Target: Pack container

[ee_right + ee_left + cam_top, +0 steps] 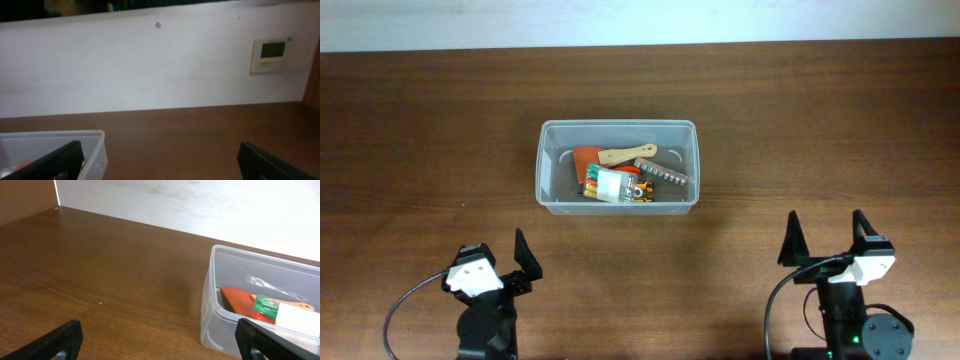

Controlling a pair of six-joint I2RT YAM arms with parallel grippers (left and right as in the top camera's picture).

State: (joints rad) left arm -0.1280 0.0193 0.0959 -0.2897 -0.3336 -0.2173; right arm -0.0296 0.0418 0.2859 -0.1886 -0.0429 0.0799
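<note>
The container (549, 137) is a clear plastic tub at the table's middle. Inside lie an orange scraper with a wooden handle (625, 154), a small clear box of coloured markers (610, 184) and a dark tool (660, 171). It also shows in the left wrist view (220, 310) and the right wrist view (95, 150). My left gripper (492, 264) is open and empty near the front left, well short of the tub. My right gripper (825, 238) is open and empty at the front right, apart from the tub.
The brown wooden table (820, 120) ends at a white wall (150, 65) behind. A wall thermostat (271, 54) shows at the right in the right wrist view.
</note>
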